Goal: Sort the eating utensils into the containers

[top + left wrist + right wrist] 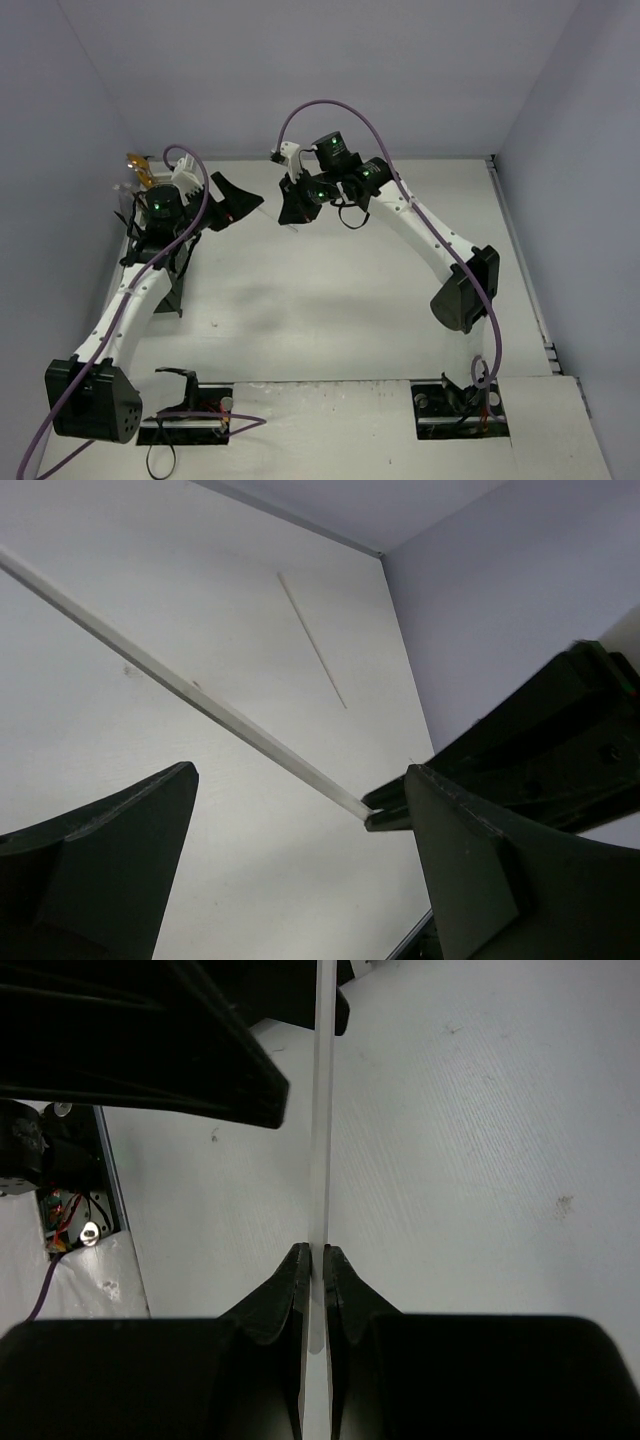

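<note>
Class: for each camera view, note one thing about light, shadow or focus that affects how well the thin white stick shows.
Left wrist: the open left gripper is a dark, soft-edged silhouette, while the stick reads clearly. Right wrist: the right gripper, shut on the stick, is near-black; pale stick against pale table gives low contrast. Top external: soft light, faint shadows on the table; the stick is barely discernible.

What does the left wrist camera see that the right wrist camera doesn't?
Only the left wrist view shows a second thin stick lying on the table, and the wall corner. Only the right wrist view shows a robot base with wires at its left edge. Both show the long white stick pinched by the shut right gripper, and the white table.
</note>
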{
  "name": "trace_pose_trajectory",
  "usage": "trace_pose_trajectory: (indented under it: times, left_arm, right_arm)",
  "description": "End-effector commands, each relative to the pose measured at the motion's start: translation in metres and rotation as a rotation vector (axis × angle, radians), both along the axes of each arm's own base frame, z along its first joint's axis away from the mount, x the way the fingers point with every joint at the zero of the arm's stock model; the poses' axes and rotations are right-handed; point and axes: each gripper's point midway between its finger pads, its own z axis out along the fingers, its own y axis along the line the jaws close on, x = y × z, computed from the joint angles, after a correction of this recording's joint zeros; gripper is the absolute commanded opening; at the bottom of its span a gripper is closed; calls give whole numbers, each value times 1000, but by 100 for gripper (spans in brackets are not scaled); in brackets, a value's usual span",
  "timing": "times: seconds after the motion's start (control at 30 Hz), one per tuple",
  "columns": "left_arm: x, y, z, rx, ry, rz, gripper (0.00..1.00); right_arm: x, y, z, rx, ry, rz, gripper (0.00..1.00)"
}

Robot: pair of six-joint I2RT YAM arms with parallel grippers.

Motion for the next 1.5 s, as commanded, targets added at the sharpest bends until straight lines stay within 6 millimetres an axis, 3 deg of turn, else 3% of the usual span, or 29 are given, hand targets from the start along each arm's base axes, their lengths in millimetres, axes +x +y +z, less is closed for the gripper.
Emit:
trace_pose_trajectory:
  times: [0.0, 0.07, 0.17, 0.23, 0.33, 0.37, 0.4, 0.43, 0.47, 0.5, 0.57, 0.67, 0.73, 0.83, 0.87, 1.0, 1.2, 1.47]
  left_arm:
    - [12, 4, 40, -40, -130, 35, 82]
    - [14, 7, 44, -56, -135, 46, 79]
    - [18, 16, 57, -118, -153, 66, 63]
    - [19, 17, 64, -179, -147, 45, 43]
    - [15, 14, 69, -245, -120, -9, 4]
    - [13, 13, 70, -253, -116, -22, 0]
    - [10, 12, 71, -258, -113, -34, 0]
    - [5, 11, 73, -260, -116, -46, 0]
    - [2, 12, 75, -260, -122, -52, 0]
    - [0, 20, 76, -255, -133, -42, 0]
    - [-5, 29, 80, -224, -171, -42, 0]
    - [-16, 60, 83, 42, -249, -10, 0]
    - [-30, 80, 63, 293, -232, 2, 0]
    - [-59, 103, 84, 558, -308, 62, 0]
    - [-62, 119, 89, 686, -349, 103, 0]
    - [-86, 154, 92, 965, -377, 181, 0]
    - [-88, 190, 74, 1074, -307, 245, 0]
    - [-50, 221, 47, 1040, -313, 254, 0]
  right_arm:
    - [-27, 6, 51, 100, -74, 51, 0]
    - [-31, 7, 51, 100, -76, 59, 0]
    - [-40, 10, 46, 91, -70, 75, 0]
    - [-41, 10, 42, 83, -70, 73, 0]
    - [-39, 9, 36, 71, -66, 64, 0]
    - [-39, 9, 35, 69, -64, 61, 1]
    - [-38, 9, 35, 68, -62, 58, 4]
    - [-38, 9, 36, 69, -62, 55, 16]
    - [-37, 8, 37, 70, -64, 51, 31]
    - [-36, 7, 38, 70, -71, 45, 52]
    - [-30, 1, 48, 73, -102, 16, 80]
    - [-14, -16, 63, 90, -131, -43, 97]
    - [-2, -31, 70, 99, -140, -85, 100]
    - [16, -54, 69, 87, -145, -150, 100]
    - [19, -58, 64, 76, -140, -164, 100]
    - [33, -76, 44, 6, -155, -229, 100]
    - [40, -94, 29, -64, -191, -274, 100]
    - [46, -108, 17, -107, -199, -305, 100]
